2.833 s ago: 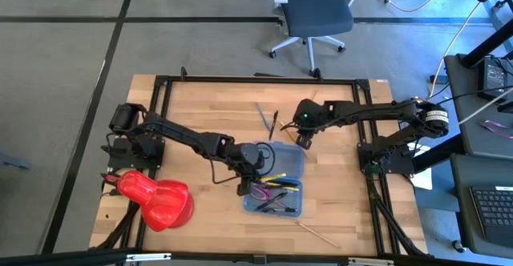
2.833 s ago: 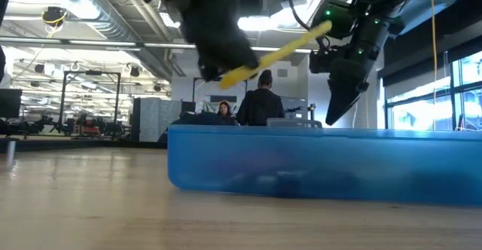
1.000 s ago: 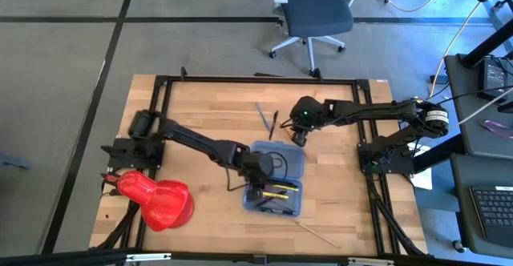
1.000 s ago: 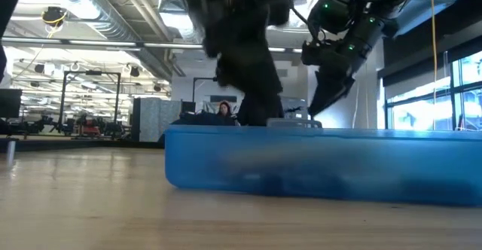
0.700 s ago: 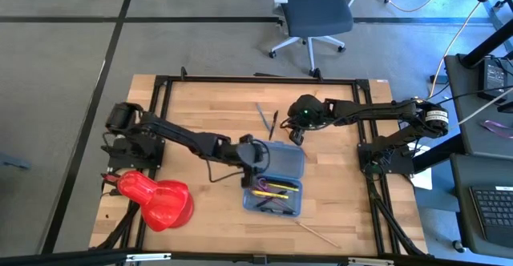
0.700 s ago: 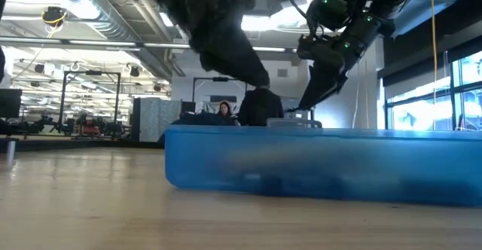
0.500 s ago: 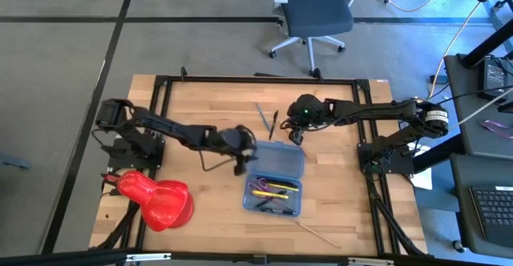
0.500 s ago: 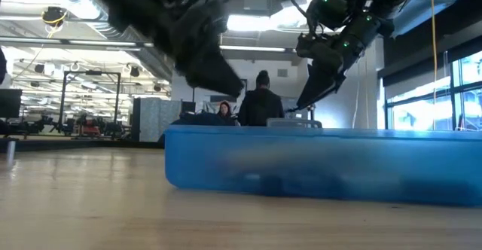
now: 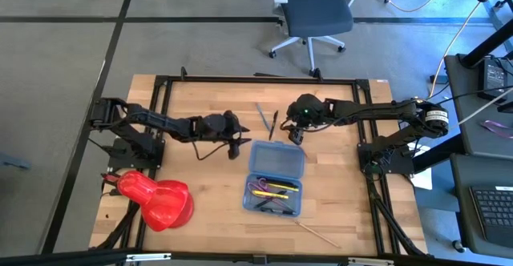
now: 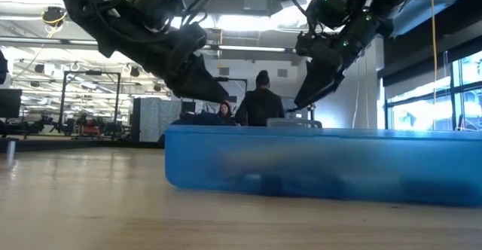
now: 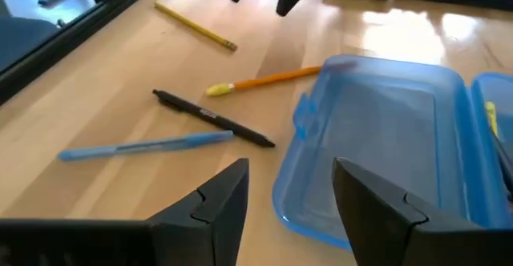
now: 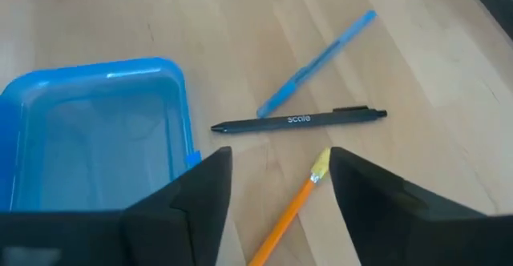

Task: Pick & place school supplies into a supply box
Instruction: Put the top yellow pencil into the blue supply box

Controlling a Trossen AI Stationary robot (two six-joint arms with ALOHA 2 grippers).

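Observation:
The blue supply box (image 9: 274,178) lies open on the table. Its near half holds a yellow pencil (image 9: 277,187), purple scissors (image 9: 258,191) and dark pens; its far half (image 11: 377,146) is bare. A blue pen (image 12: 321,58), a black pen (image 12: 300,120) and an orange pencil (image 12: 288,210) lie on the wood beyond the box's far end. My left gripper (image 9: 235,146) is open and empty, left of the box's far half. My right gripper (image 9: 293,135) is open and empty above the orange pencil, close to the two pens.
A glossy red object (image 9: 156,199) lies at the near left corner. A plain wooden pencil (image 9: 317,234) lies near the front edge, right of the box. A yellow pencil (image 11: 196,26) lies on the wood beyond the pens. People stand in the room behind the table (image 10: 261,103).
My left gripper has drawn back from above the box's near half toward the table's far left, open and empty; the yellow pencil stays in the box. My right gripper has edged a little toward the table's left, toward the pens.

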